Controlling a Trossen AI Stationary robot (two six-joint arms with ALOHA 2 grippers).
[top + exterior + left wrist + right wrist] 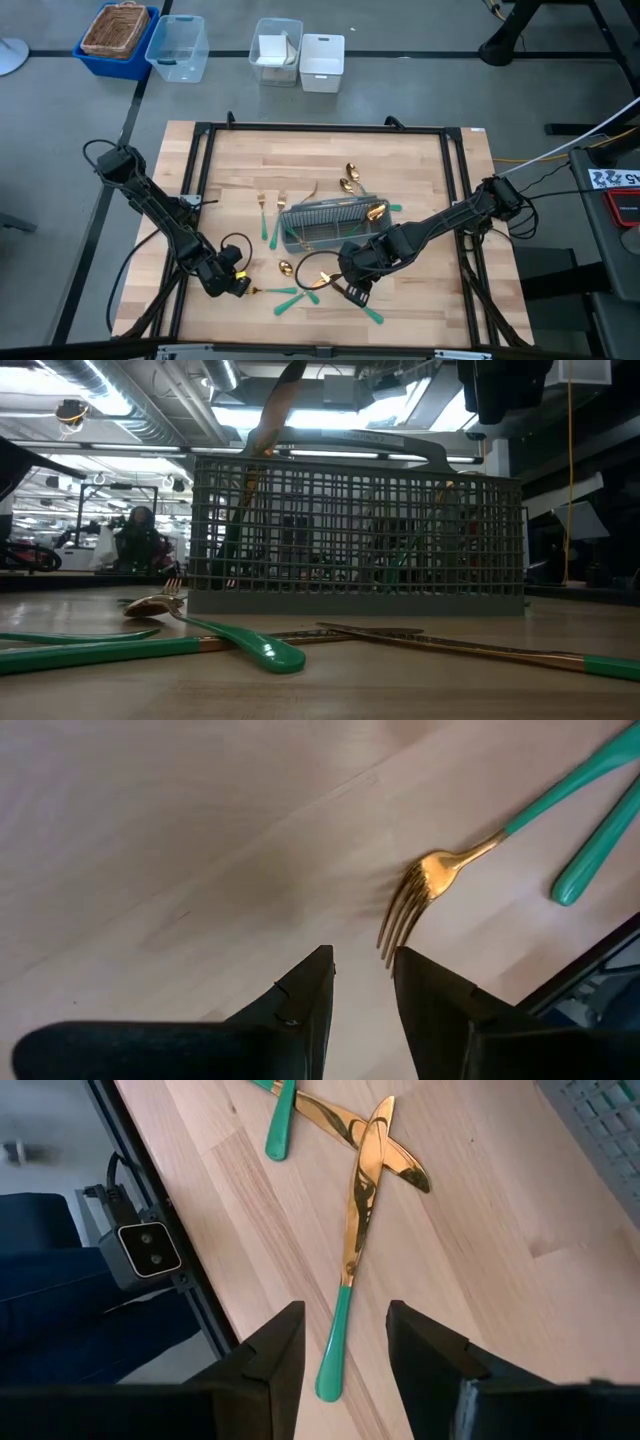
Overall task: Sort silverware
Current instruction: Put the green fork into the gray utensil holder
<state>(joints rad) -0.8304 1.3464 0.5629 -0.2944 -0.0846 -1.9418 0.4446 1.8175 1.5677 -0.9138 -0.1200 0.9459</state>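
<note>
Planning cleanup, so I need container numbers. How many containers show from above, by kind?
Plastic bins: 4
Grey mesh caddy: 1
Total: 5

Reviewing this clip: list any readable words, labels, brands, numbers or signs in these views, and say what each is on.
No text can be read in any view.
White label on the floor to the right of the table: dark characters, too small to read.
Grey mesh caddy, silverware, bins beyond the table: no print visible.
</note>
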